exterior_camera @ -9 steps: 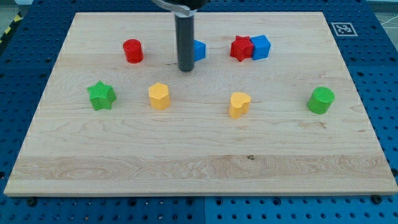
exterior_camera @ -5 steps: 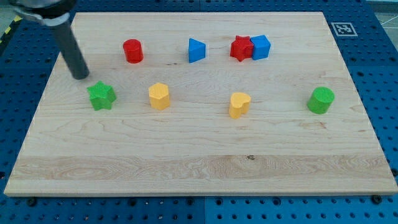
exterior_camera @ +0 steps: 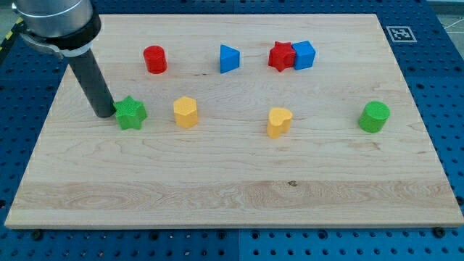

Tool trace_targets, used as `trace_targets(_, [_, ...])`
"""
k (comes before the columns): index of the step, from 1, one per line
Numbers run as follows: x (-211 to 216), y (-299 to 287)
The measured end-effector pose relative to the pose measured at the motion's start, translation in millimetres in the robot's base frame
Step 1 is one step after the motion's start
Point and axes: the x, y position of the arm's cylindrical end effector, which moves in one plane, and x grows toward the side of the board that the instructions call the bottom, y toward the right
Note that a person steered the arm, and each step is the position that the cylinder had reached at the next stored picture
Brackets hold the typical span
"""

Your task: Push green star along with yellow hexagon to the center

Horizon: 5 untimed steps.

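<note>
The green star lies on the wooden board at the view's left. My tip touches the star's left side. The yellow hexagon stands a short way to the star's right, with a gap between them. The rod rises from the tip toward the view's top left.
A red cylinder, a blue triangular block, a red star and a blue cube line the view's top. A yellow heart sits right of centre. A green cylinder stands at the view's right.
My tip swept from the top middle to the far left, then moved against the green star's left side. The star has slid a little to the right.
</note>
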Motion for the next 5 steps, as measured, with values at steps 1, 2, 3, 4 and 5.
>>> trace_targets(1, [0.0, 0.0])
trace_targets(2, [0.0, 0.0])
trace_targets(3, [13.9, -3.3])
trace_targets(4, [18.7, -4.2])
trace_targets(5, [18.7, -4.2])
